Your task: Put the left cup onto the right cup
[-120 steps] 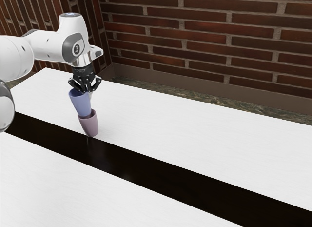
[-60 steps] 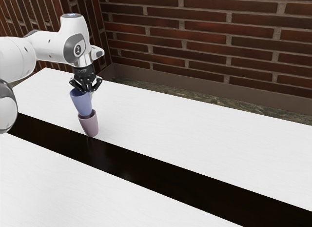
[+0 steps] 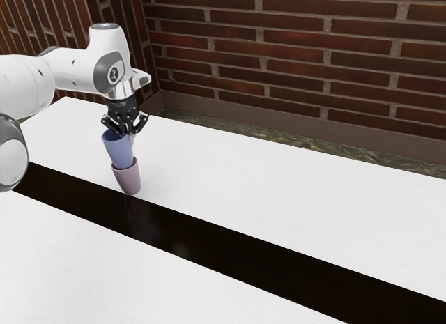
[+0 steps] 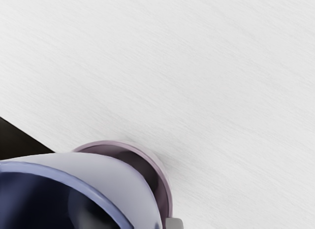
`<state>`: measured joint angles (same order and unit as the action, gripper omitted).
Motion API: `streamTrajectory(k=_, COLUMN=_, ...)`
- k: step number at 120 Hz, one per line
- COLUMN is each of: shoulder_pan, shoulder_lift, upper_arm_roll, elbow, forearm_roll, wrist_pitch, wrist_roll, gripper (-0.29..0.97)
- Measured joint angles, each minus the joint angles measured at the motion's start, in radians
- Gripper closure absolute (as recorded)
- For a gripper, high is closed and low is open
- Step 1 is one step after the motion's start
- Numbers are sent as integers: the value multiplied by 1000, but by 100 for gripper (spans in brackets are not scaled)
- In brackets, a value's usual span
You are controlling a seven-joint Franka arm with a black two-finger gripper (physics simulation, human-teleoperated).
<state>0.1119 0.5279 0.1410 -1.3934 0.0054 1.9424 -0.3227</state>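
Two fingers [image 3: 139, 122]: closed on the blue cup's rim, holding it.
Gripper [image 3: 124, 129]: black, pointing down, directly over the blue cup's mouth.
Blue cup [image 3: 118, 150] – axis: long axis close to vertical, mouth up, base down; the top leans a little toward the exterior view's left.
Blue cup – position: base nested inside the mauve cup [image 3: 129, 179], upper half standing proud of it; the rim touches the fingers.
Blue cup – look: pale lavender-blue outside, tapered toward the base; wrist view shows a darker blue interior [image 4: 74, 189].
Mauve cup: mouth up on the table, dusty pink, tapered; in the wrist view its rim [image 4: 157, 175] curves around the blue cup's wall.
Table [image 3: 279, 178]: white top; the stacked cups stand near the edge of a dark strip [image 3: 244, 247] running across it.
Arm [image 3: 63, 70]: white, entering from the exterior view's left.
Backdrop: red brick wall [image 3: 293, 52].
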Motion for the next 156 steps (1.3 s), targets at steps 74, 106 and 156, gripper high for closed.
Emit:
streamTrajectory(k=74, shoulder_pan=1, shoulder_lift=15, upper_arm_roll=0, elbow=-10, forearm_roll=-13, wrist_pitch=25, wrist_roll=2, gripper=58)
streamTrajectory(k=106, shoulder_pan=1, shoulder_lift=7, upper_arm_roll=0, elbow=-12, forearm_roll=-37, wrist_pitch=26, wrist_roll=1, gripper=17)
streamTrajectory(k=156, shoulder_pan=2, shoulder_lift=-45, upper_arm_roll=1, elbow=-36, forearm_roll=-40, wrist_pitch=25, wrist_roll=1, gripper=2)
